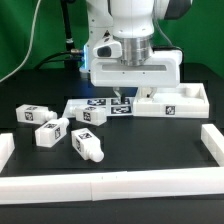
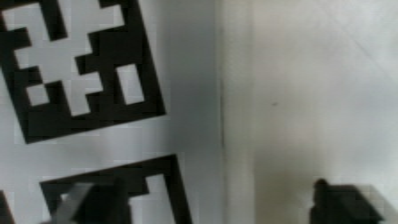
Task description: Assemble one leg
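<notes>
White blocky leg [image 1: 88, 145] lying flat, black-and-white patterned on one face, one end narrower; jaws' state cannot be told

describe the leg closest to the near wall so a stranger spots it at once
Find the long white wall at the near edge of the black table. Among the white legs on the exterior view's left, this leg lies nearest that wall. It shows a round tip, pointed at the wall.

We look from near edge of counter [image 1: 150, 140] toward far edge, wrist camera tight above marker board [image 1: 100, 108] and white tray, our only overlap
</notes>
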Robot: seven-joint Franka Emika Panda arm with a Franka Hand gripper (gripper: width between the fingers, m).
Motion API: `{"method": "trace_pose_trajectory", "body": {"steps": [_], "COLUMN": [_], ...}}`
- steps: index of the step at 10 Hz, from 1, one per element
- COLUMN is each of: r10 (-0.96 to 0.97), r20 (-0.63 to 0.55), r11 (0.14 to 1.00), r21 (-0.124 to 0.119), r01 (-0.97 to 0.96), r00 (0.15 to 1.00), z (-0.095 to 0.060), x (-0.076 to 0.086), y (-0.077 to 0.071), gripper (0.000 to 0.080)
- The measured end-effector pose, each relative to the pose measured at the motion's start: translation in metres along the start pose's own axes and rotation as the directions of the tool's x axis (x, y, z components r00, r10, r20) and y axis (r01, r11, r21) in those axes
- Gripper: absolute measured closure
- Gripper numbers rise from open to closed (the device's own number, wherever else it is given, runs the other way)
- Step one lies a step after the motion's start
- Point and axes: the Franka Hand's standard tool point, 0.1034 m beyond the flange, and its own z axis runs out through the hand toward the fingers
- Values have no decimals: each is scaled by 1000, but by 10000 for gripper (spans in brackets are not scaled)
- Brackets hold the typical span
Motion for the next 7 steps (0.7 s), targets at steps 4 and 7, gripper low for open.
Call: {"method": "trace_pose_trajectory", "body": {"steps": [4,7], "r10": [-1,-8], "r20": [-3,32], "r11": [1000,1000], "r21": [1,13], "r01": [1,8], "r00": [1000,999], "z": [-1,-6], "x": [1,9], "y": [-1,1], "gripper": [731,745]}}
